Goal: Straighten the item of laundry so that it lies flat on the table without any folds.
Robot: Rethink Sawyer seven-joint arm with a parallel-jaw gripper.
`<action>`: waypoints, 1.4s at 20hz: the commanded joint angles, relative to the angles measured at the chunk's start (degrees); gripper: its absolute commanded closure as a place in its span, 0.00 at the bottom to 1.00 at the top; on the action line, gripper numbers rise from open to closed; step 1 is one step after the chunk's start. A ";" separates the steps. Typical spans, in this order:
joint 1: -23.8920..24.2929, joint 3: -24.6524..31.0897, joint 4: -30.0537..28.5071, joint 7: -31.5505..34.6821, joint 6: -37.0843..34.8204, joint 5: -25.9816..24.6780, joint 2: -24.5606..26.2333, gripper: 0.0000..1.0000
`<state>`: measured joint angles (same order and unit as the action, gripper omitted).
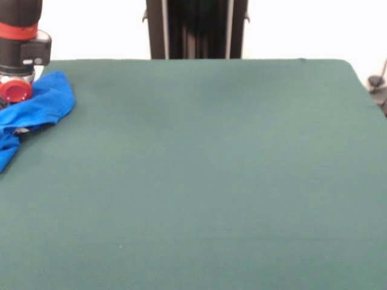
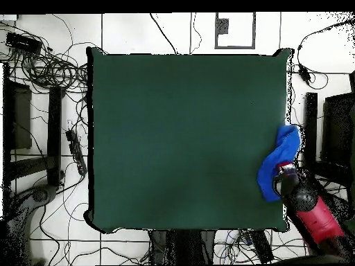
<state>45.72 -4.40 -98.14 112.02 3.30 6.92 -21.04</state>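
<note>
Gripper (image 1: 13, 90): red-and-black arm end lowered at the front view's far left, its lower part sunk in cloth, so whether it is parted, closed or gripping cannot be told. Blue T-shirt (image 1: 42, 106): bunched in a crumpled, folded heap directly under and just beside the gripper, touching it, lying along the table edge with part trailing toward the picture's left border; overhead, the same heap (image 2: 279, 161) sits beside the arm. Green felt table (image 1: 205, 181): bare surface stretching well away from the gripper to the right.
</note>
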 commanded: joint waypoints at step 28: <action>-11.11 11.67 -10.67 14.45 -11.24 11.53 -0.50 1.00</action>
<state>35.52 -1.39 -103.26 112.02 -8.05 13.94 -26.41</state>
